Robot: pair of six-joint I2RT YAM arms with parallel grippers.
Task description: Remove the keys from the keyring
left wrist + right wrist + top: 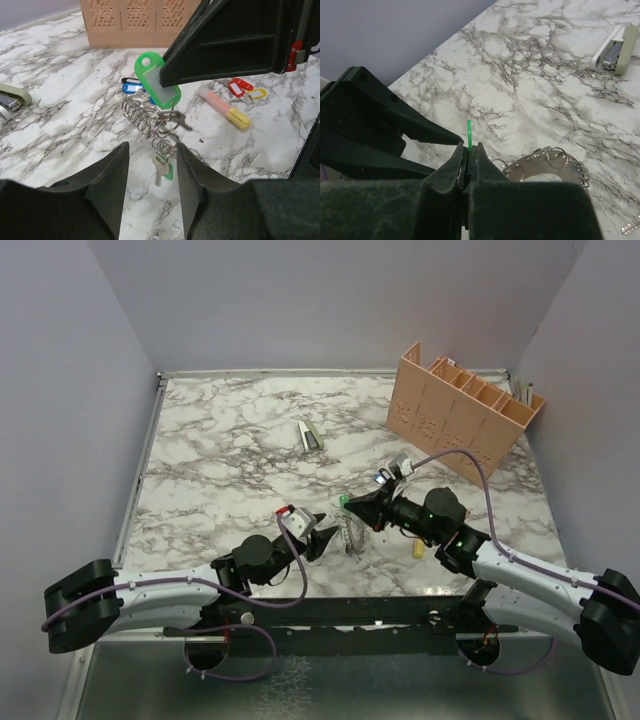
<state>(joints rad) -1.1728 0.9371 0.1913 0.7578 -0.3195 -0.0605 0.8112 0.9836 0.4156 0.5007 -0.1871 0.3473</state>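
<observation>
Forearm [520,570] stretched low, right pincer [469,155] pinches green tag [150,75] over keyring [150,120].

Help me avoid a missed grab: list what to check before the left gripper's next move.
1. Right gripper shut on green tag: ok.
2. Keyring hanging from that tag, coils pulled apart: ok.
3. Left gripper open, nothing clamped: ok.
4. Green key at the ring's lower end, sitting in the gap between the left fingers: ok.
5. Green key lifted off the table: cannot tell.
6. Marker well outside the left fingers: ok.
</observation>
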